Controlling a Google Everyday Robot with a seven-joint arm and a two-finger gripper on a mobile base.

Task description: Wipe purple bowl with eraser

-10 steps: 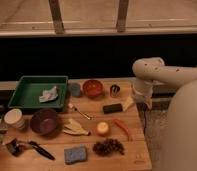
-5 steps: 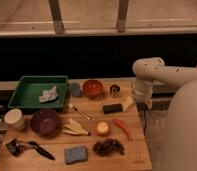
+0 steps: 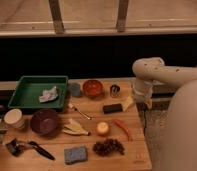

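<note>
— At the left of the worktop [image 3: 138, 150], how does the purple bowl [image 3: 44, 121] stand?
— Upright near the middle of the left side, just below the green tray [image 3: 22, 92]. No wiping has begun, I'd judge.
— And the eraser [image 3: 112, 108]?
— Flat on the wood right of centre, well apart from the bowl, a spoon [image 3: 81, 112] between them. Nothing holds it.
— So all of it is left?
— Yes: picking it up, carrying it across, rubbing the bowl.
— Where is the hand [image 3: 141, 100]?
— Over the worktop's right edge, hanging from the white arm [image 3: 167, 74], released and empty as far as shows. The eraser lies near it, leftward in the view; the bowl is far off the same way
</note>
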